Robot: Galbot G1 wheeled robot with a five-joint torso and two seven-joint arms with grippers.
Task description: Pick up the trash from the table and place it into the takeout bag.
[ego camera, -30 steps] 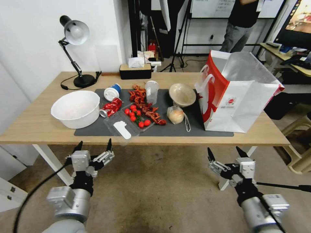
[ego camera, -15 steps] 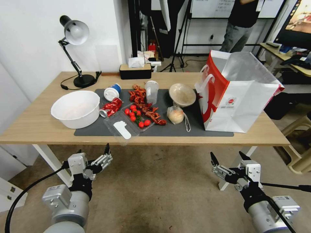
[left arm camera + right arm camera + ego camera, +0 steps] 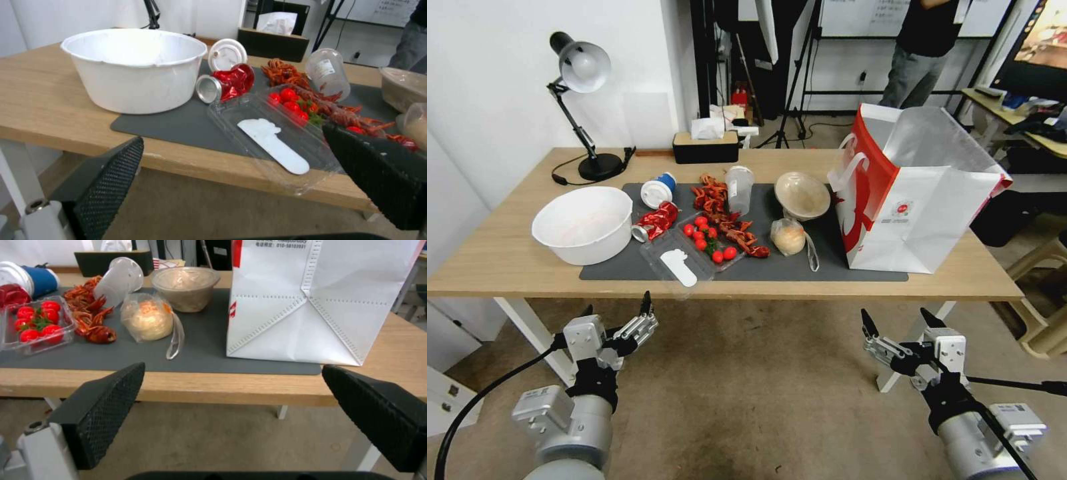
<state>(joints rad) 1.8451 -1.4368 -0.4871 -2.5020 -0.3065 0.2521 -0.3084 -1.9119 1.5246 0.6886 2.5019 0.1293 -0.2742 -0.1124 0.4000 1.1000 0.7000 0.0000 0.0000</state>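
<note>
— Both grippers sit lower than a second ago, under the table (image 3: 507,267) edge. Nothing is picked yet.

— Yes. The left gripper (image 3: 616,313) and right gripper (image 3: 897,320) both have wide fingers, holding nothing. The crushed red can (image 3: 655,221) lies on the mat; the takeout bag (image 3: 920,200) stands right.

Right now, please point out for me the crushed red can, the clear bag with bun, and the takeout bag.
crushed red can (image 3: 656,221), head view, on its crumpled red side.
clear bag with bun (image 3: 147,320), right wrist view, on the bun inside.
takeout bag (image 3: 924,220), head view, on its white front panel.
</note>
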